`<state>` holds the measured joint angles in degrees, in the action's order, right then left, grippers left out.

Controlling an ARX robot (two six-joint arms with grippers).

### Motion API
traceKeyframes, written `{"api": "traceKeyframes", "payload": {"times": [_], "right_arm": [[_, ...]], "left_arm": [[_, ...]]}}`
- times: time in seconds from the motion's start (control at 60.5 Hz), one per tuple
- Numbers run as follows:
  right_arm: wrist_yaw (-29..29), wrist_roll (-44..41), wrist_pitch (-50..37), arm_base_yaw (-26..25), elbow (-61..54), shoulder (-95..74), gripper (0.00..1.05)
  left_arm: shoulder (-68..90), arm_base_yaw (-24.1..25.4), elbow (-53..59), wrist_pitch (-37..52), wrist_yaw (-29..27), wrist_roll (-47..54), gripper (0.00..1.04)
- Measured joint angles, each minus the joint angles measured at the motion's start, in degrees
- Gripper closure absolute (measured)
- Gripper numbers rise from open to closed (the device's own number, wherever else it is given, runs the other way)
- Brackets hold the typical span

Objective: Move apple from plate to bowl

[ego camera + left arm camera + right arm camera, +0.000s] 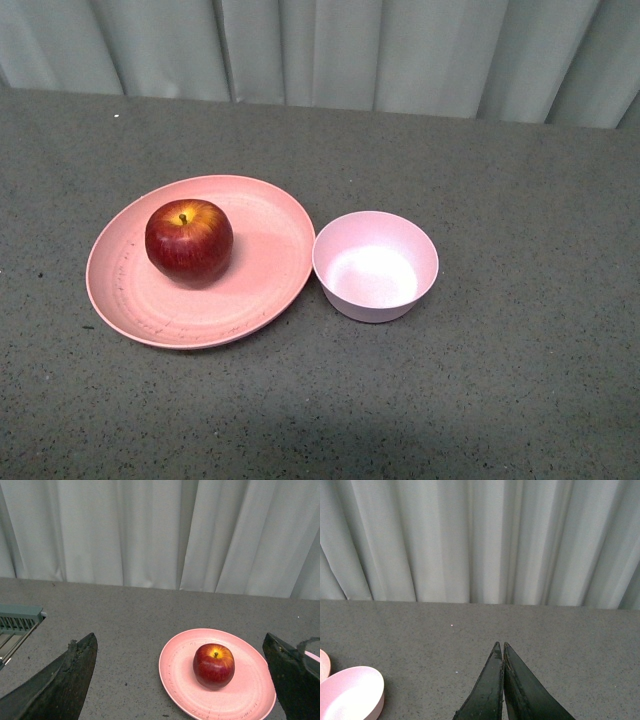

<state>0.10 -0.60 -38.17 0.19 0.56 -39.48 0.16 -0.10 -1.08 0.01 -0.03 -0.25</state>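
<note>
Apple (189,240) hides part of the plate (265,275); bowl (375,266) just beside.

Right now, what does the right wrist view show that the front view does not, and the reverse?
Only the right wrist view: the right gripper, jaws closed together. Only the front view: the apple, sitting on the plate. Both: the bowl, the grey table and the curtain.
</note>
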Motion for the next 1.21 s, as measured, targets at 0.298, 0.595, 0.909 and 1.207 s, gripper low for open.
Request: {"api": "traceKeyframes", "payload": {"times": [0.298,0.595,0.909,1.207], "right_arm": [[0.0,0.02,10.6,-0.04,-0.26,11.69,1.04],[0.0,0.02,19.76,-0.04,-0.26,21.22,1.04],[-0.02,0.02,25.81,-0.04,-0.26,27.32,1.04],[-0.17,0.0,37.81,-0.04,-0.22,38.8,1.04]], "left_arm": [[0.0,0.0,0.0,0.0,0.0,0.0,0.07],[0.0,0.0,0.0,0.0,0.0,0.0,0.07],[0.0,0.0,0.0,0.0,0.0,0.0,0.07],[0.02,0.0,0.0,0.0,-0.04,0.0,0.07]]}}
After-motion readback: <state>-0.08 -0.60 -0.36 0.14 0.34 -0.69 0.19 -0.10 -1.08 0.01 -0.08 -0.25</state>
